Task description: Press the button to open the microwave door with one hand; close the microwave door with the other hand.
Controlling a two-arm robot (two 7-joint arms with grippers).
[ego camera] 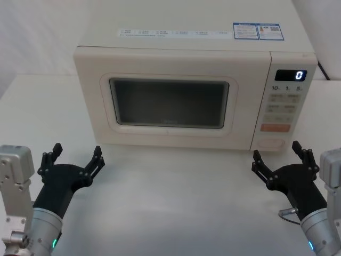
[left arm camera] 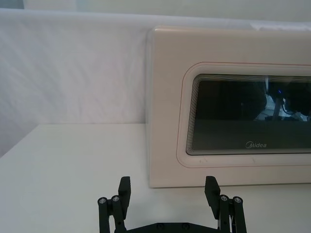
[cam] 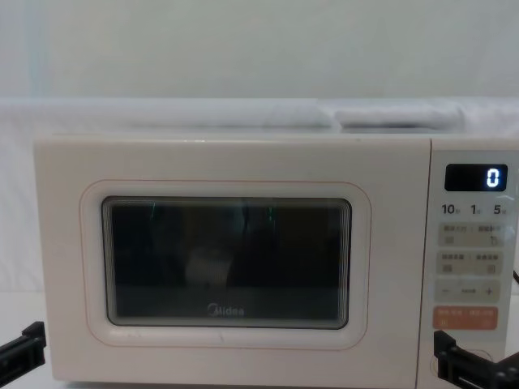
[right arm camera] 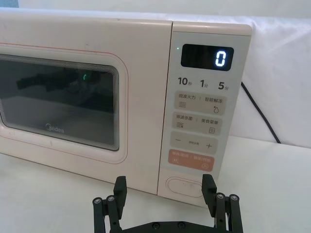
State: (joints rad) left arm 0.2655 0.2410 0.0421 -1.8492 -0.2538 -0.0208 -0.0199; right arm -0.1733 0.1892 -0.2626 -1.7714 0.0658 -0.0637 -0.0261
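Microwave door [ego camera: 170, 96] is shut, flush with the front of the oven, which stands at the back of the white desk [ego camera: 176, 202]. The door is a cream-white panel with a rounded dark glass window, a thin pink outline around it and a grey "Midea" logo low on the glass.

Head view: the left end effector [ego camera: 77, 158] hovers low over the desk in front of the door's left lower corner, fingers spread apart and holding nothing. The right end effector [ego camera: 278, 158] hovers in front of the control panel [ego camera: 285, 106], fingers likewise spread and empty. Both are apart from the oven. This view also shows the printed labels [ego camera: 256, 30] on the oven top.

Right wrist view: the button [right arm camera: 185, 185], a wide cream oval with a raised outline, sits at the bottom of the control panel, directly below the orange key [right arm camera: 191, 159]. It lies between the two fingertips as seen from this camera, not touched. The display [right arm camera: 207, 58] reads 0. A black cable [right arm camera: 260, 114] runs down behind the oven.

Left wrist view: the door's left edge and window face the left end effector.

Chest view: the button is mostly hidden behind the right end effector.
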